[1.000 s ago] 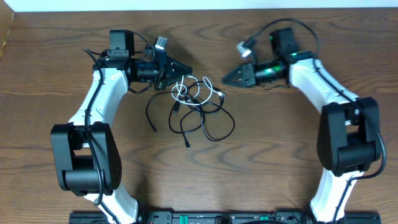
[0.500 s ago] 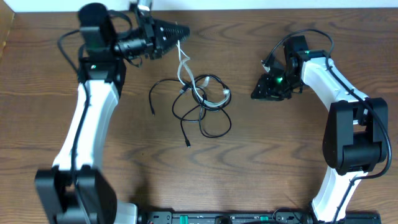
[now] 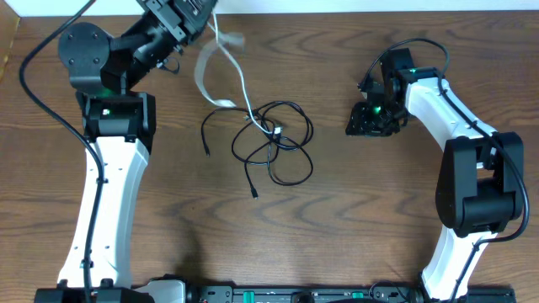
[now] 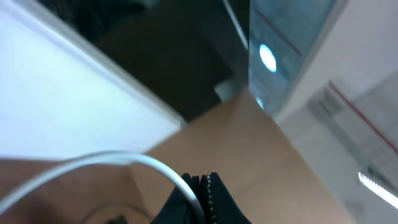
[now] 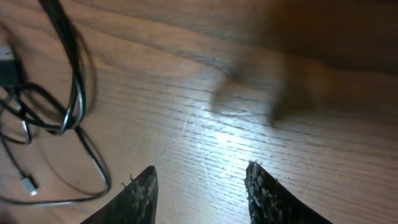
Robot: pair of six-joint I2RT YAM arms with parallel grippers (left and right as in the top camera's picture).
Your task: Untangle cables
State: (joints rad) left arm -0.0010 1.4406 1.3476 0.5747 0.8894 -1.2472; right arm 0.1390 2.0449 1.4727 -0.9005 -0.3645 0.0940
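Note:
The white cable (image 3: 244, 88) rises in a slack curve from the tangle to my left gripper (image 3: 200, 10), which is lifted high at the table's far edge. In the left wrist view the white cable (image 4: 124, 160) curves into the left gripper (image 4: 204, 179), and the jaws are shut on it. The black cable (image 3: 274, 145) lies in loose loops at mid-table, with the white cable's lower end still threaded among them. My right gripper (image 3: 354, 126) points down at the wood to the right of the tangle. Its fingers (image 5: 143, 193) stand apart around bare wood, with black cable loops (image 5: 68, 81) to their left.
A small plug end (image 5: 28, 183) of the black cable lies near the right gripper's left finger. One black strand (image 3: 207, 139) trails off to the left of the tangle. The table's far edge (image 3: 337, 10) runs just behind both arms.
My left arm has swung up and back with the white cable, drawing it out of the tangle. My right gripper moved right, tipped down toward the table and spread its fingers.

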